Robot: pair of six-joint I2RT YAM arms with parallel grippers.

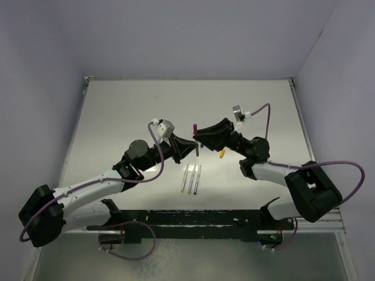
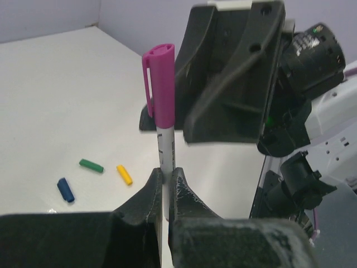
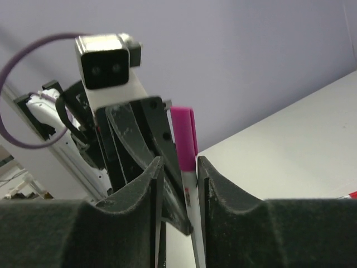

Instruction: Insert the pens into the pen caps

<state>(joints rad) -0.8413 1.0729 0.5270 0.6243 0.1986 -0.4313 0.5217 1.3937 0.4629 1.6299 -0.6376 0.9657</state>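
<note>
Magenta cap [image 2: 159,84] sits on the pen [image 2: 165,148] my left gripper [image 2: 167,177] clamps; my right gripper [image 3: 178,167] hangs parted around it. Three pens [image 1: 190,178] and loose caps [image 2: 124,175] are left to do.

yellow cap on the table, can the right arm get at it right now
Probably yes: the yellow cap lies bare on the table near the right gripper. But its fingers straddle the capped pen held by the left gripper, so it must back off first.
</note>
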